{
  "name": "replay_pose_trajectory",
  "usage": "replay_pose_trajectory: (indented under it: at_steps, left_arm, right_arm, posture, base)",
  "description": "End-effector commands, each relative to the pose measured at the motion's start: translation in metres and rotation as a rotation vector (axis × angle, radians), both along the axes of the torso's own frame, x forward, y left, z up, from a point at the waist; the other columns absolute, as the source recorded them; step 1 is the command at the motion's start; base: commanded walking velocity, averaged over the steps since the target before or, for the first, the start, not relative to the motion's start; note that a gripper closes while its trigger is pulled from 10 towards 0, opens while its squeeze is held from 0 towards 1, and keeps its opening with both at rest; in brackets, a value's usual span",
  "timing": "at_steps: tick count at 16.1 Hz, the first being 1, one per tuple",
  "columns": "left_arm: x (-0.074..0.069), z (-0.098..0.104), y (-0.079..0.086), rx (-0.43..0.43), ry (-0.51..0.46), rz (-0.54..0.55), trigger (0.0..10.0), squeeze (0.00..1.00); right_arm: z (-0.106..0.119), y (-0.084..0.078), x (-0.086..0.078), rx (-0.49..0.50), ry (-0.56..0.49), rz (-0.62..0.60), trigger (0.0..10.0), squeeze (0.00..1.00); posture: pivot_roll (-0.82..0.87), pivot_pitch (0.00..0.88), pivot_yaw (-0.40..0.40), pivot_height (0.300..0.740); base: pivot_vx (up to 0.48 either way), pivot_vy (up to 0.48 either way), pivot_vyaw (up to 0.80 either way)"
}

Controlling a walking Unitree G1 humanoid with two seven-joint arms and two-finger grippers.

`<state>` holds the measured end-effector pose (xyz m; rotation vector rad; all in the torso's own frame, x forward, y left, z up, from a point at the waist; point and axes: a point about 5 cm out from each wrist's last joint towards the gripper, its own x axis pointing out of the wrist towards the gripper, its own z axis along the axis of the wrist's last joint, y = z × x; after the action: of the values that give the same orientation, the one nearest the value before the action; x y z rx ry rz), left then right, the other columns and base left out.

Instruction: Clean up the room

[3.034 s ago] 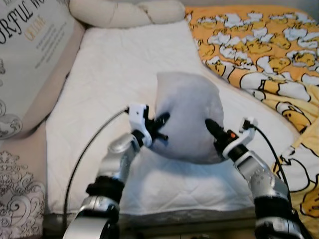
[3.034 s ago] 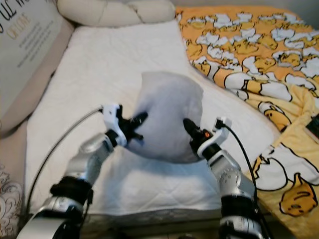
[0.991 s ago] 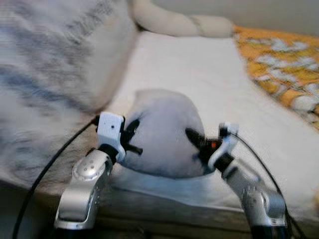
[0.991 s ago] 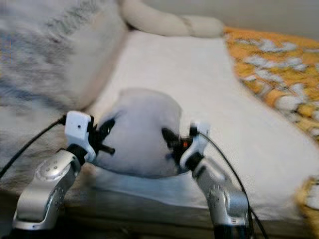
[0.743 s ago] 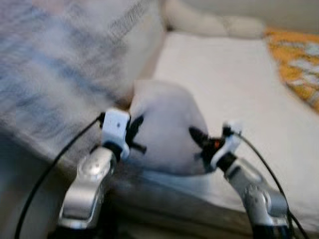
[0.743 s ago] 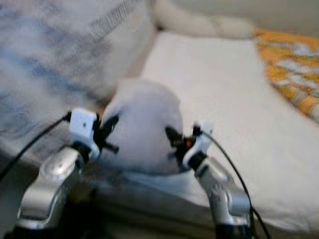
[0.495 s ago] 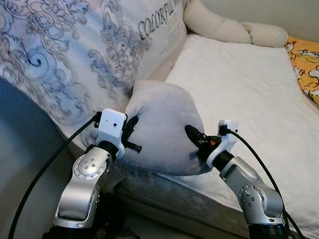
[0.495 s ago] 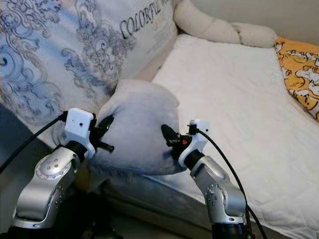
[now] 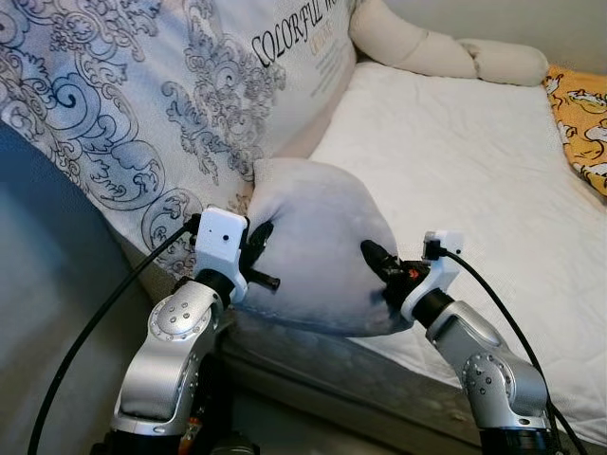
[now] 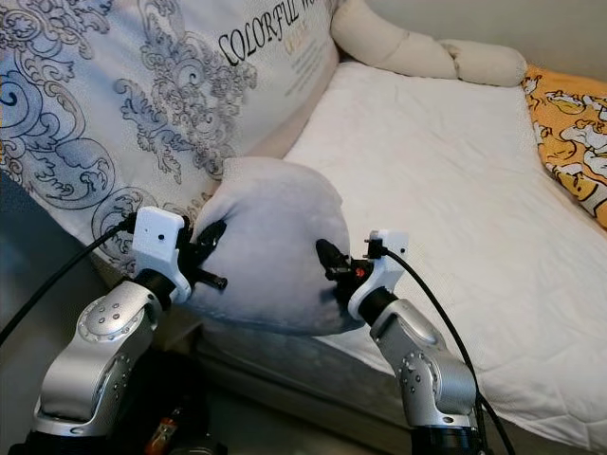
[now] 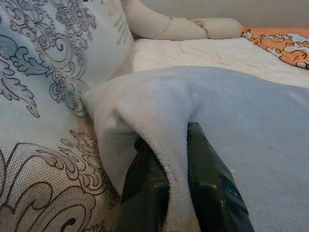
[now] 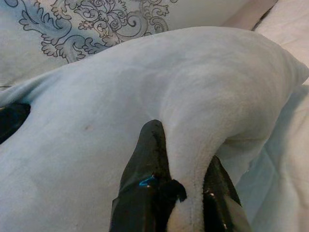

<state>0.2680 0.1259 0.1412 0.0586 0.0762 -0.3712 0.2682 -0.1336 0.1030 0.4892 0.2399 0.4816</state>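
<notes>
A grey pillow (image 9: 313, 248) hangs over the bed's (image 9: 455, 161) near edge, pinched between the left tool (image 9: 254, 254) and right tool (image 9: 377, 263).

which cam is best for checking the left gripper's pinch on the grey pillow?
Left wrist view: the left gripper has its two black fingers closed on a fold of the grey pillow. The eye views show that gripper at the pillow's side, with the pinch itself hard to make out. The right wrist view shows a dark fingertip at the pillow's far edge.
</notes>
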Motion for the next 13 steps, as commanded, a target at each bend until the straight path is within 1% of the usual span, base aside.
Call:
replay_pose_trajectory:
  at_steps: [1,3,4,6,8,9,11,13]
  left_arm:
    - [0.0024,0.0074,0.0029,-0.006,-0.030,0.017,10.0,0.00]
    - [0.0019,0.0069,0.0016,-0.013,-0.027,0.009,10.0,0.00]
    - [0.0017,0.0067,0.0011,-0.017,-0.026,0.003,10.0,0.00]
    - [0.0012,0.0064,0.0004,-0.026,-0.021,-0.002,10.0,0.00]
    - [0.0010,0.0060,-0.0002,-0.029,-0.018,-0.006,10.0,0.00]
    - [0.0010,0.0060,-0.0004,-0.032,-0.018,-0.007,10.0,0.00]
    - [0.0012,0.0063,-0.0005,-0.037,-0.018,-0.008,10.0,0.00]
    - [0.0019,0.0066,0.0004,-0.039,-0.017,-0.002,10.0,0.00]
  right_arm:
    - [0.0063,-0.0071,0.0022,0.000,-0.024,-0.029,10.0,0.00]
    - [0.0066,-0.0071,0.0021,-0.002,-0.025,-0.026,10.0,0.00]
    - [0.0068,-0.0070,0.0020,-0.003,-0.025,-0.025,10.0,0.00]
    - [0.0072,-0.0065,0.0018,-0.002,-0.029,-0.021,10.0,0.00]
    - [0.0068,-0.0057,0.0014,0.012,-0.016,-0.013,10.0,0.00]
    - [0.0067,-0.0062,0.0017,0.002,-0.017,-0.013,10.0,0.00]
    - [0.0070,-0.0065,0.0024,-0.011,-0.024,-0.013,10.0,0.00]
    - [0.0052,-0.0031,0.0022,-0.035,-0.022,0.013,10.0,0.00]
  posture:
    - [0.10,0.000,-0.023,0.740]
    - [0.10,0.000,-0.025,0.740]
    - [0.10,0.000,-0.026,0.740]
    - [0.10,0.000,-0.025,0.740]
    - [0.10,0.000,-0.025,0.740]
    - [0.10,0.000,-0.025,0.740]
    - [0.10,0.000,-0.026,0.740]
    - [0.10,0.000,-0.028,0.740]
  base:
    - [0.000,0.000,0.00]
    - [0.000,0.000,0.00]
    - [0.244,0.000,0.00]
    - [0.296,0.000,0.00]
    - [0.317,0.000,-0.68]
    - [0.345,0.000,-0.80]
    - [0.377,0.000,0.00]
    - [0.426,0.000,0.00]
